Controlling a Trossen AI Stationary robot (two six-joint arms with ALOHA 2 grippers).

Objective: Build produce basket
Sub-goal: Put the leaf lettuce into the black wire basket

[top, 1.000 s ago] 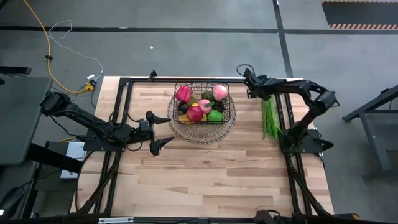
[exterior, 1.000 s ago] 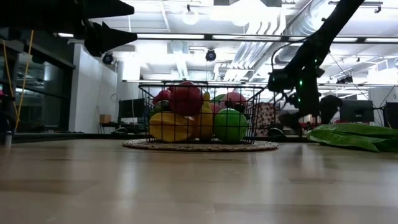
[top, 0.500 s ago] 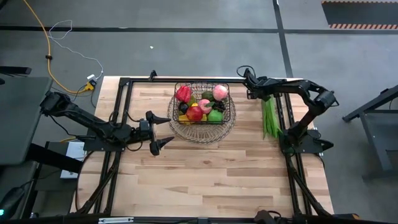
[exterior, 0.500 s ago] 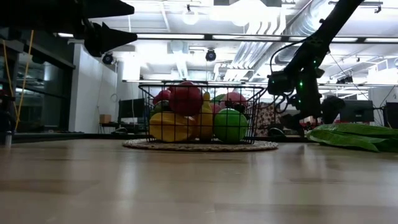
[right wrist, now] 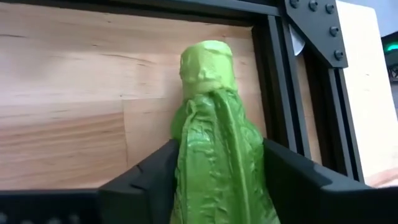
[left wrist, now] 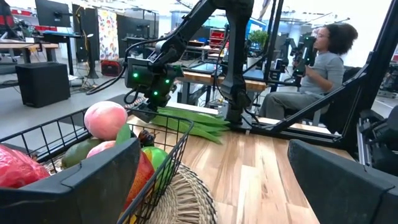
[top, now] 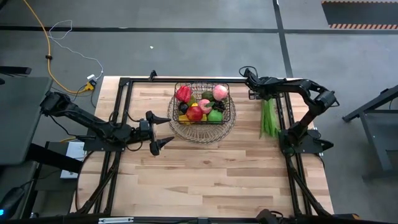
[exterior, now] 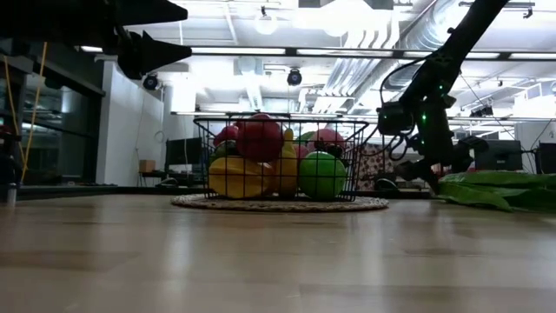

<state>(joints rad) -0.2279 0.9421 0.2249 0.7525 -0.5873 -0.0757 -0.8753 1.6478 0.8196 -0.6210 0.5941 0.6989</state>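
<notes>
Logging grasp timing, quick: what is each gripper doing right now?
Left gripper: open, holding nothing, waiting near the basket.
Right gripper: fingers on both sides of the green husk at its stem end; a firm grip cannot be told.

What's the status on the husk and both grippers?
Right gripper closing around husk, on table. Left gripper open, beside basket. Nothing between husk and basket.

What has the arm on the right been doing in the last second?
The right hand dropped onto the far end of the green husk and closed its fingers around it; the husk shifted slightly. The basket, its fruit and the left hand stayed put.
</notes>
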